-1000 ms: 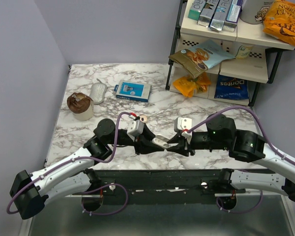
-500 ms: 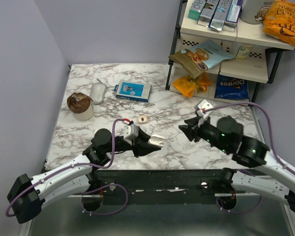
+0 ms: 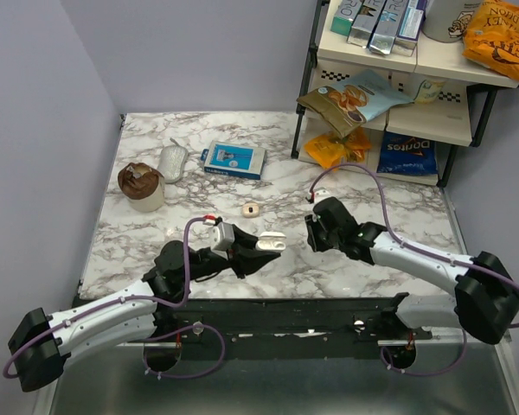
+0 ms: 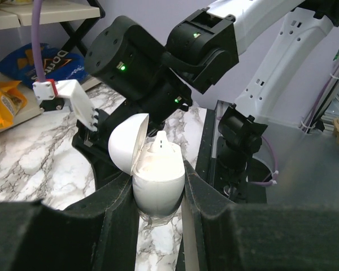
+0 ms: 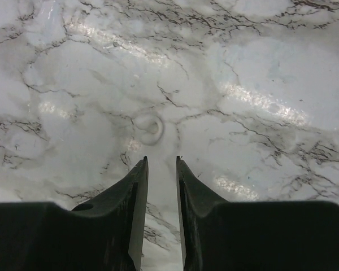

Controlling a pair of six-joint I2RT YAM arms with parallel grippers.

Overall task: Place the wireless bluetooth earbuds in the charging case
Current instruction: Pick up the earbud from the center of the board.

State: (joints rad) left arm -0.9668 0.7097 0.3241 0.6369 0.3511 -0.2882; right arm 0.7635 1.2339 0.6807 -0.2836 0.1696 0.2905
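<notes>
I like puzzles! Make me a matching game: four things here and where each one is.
Things:
1. white case
2. blue box
3. blue chip bag
4. loose earbud

Places:
A. low on the rack
B. on the table, below the right gripper
C. held in the left gripper
D. lying flat on the table's far half

Pairs: 1-C, 2-D, 3-A, 4-B

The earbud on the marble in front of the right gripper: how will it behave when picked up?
The earbud looks tiny, glossy and rounded, so it may slip or roll from the right gripper. It is probably very light; a nudge could skid it across the smooth table.
</notes>
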